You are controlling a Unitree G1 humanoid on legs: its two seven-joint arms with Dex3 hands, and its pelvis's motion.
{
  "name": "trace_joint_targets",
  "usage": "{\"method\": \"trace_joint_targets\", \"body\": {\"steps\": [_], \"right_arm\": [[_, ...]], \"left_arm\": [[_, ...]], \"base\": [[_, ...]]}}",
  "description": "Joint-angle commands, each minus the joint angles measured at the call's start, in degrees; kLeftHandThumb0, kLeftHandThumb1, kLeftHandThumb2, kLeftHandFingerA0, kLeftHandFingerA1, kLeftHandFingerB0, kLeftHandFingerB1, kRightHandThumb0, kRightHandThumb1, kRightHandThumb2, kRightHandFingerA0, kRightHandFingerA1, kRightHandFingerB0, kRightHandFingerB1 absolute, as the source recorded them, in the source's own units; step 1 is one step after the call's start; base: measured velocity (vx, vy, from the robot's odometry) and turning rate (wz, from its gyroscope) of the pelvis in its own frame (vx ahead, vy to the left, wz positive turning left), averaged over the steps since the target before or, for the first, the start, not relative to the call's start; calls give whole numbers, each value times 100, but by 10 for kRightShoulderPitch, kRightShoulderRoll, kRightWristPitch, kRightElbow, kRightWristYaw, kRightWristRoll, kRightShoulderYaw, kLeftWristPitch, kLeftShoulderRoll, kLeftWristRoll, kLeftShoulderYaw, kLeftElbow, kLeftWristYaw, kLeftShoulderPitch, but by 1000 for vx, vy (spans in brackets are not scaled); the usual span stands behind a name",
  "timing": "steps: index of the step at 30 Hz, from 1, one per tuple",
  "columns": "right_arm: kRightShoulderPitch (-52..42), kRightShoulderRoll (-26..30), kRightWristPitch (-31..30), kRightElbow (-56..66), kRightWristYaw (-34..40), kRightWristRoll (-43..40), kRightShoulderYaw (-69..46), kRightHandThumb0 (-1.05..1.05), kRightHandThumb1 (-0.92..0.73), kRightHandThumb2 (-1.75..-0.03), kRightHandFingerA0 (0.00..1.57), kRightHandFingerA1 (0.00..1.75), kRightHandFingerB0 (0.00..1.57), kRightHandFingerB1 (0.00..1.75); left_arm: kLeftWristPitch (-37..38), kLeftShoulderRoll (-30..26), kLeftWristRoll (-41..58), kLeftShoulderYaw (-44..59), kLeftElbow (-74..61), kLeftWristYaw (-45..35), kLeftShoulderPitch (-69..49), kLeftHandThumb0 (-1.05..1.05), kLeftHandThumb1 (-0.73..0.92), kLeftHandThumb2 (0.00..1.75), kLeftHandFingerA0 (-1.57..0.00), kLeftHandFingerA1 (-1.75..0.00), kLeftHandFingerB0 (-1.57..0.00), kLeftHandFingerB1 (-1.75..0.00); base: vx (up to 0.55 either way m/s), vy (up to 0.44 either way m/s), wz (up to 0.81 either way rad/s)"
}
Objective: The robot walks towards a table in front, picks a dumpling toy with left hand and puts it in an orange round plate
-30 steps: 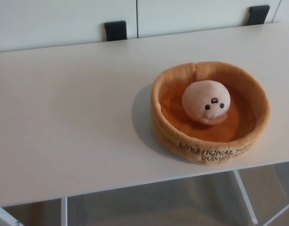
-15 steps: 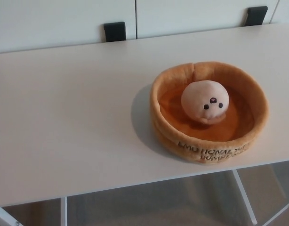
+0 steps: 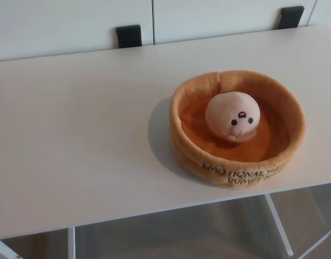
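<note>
A plain indoor room, likely an office or lab: a bare, smooth white table (image 3: 74, 135) stands against white wall panels (image 3: 68, 21) carrying small black brackets (image 3: 129, 35).

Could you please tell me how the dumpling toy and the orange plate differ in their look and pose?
The dumpling toy is pale peach, while the orange plate is deeper orange-brown. The toy is a rounded ball with a small dark face; the plate is a wide ring with a raised rim and dark lettering on its front. The toy sits inside the plate, which rests on the white table. Both look like soft plush.
</note>
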State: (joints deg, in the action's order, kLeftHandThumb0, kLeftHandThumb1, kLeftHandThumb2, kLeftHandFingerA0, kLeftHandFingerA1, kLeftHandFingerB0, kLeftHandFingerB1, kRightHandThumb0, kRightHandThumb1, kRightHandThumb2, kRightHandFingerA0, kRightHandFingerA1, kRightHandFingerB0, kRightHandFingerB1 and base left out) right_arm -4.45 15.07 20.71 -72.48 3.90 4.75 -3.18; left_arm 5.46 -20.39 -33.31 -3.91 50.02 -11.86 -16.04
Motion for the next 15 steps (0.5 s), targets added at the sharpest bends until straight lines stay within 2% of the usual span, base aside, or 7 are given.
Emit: {"method": "trace_joint_targets", "body": {"steps": [1, 4, 7, 8, 11, 13, 15], "right_arm": [[-3, 22, -13, -12, 0, 23, 14, -18, -49, -55, 69, 45, 29, 31], [-4, 22, -14, -8, 4, 26, 20, -15, -51, -55, 69, 46, 29, 31], [14, 23, -21, -9, -7, 27, 24, -11, -53, -56, 66, 48, 25, 30], [19, 25, -20, -10, -7, 30, 26, -14, -52, -56, 67, 50, 25, 31], [21, 26, -20, -12, -7, 30, 28, -14, -52, -56, 67, 50, 25, 31], [26, 28, -20, -7, 4, 41, 38, -14, -52, -56, 70, 45, 27, 30], [29, 28, -21, -7, 8, 43, 40, -13, -51, -55, 66, 44, 29, 31]], "left_arm": [[56, 44, 75, 53, 99, 167, 11, -22, 53, 56, -77, -94, -40, -35], [81, 40, 65, 48, 118, 186, 9, -22, 53, 56, -79, -94, -42, -35], [104, 30, 67, 42, 148, 166, 37, -17, 51, 56, -79, -81, -41, -34], [118, 29, 72, 41, 151, 155, 44, -28, 49, 55, -77, -82, -40, -33], [134, 27, 78, 36, 167, 156, 52, -28, 49, 55, -77, -82, -40, -33], [126, 31, 81, 34, 174, 163, 71, -21, 56, 57, -75, -93, -40, -33], [125, 31, 79, 30, 178, 165, 80, -24, 50, 69, -76, -94, -33, -41]], "base": [[0, 0, 0], [0, 0, 0], [0, 0, 0], [0, 0, 0], [0, 0, 0], [0, 0, 0], [0, 0, 0]]}}
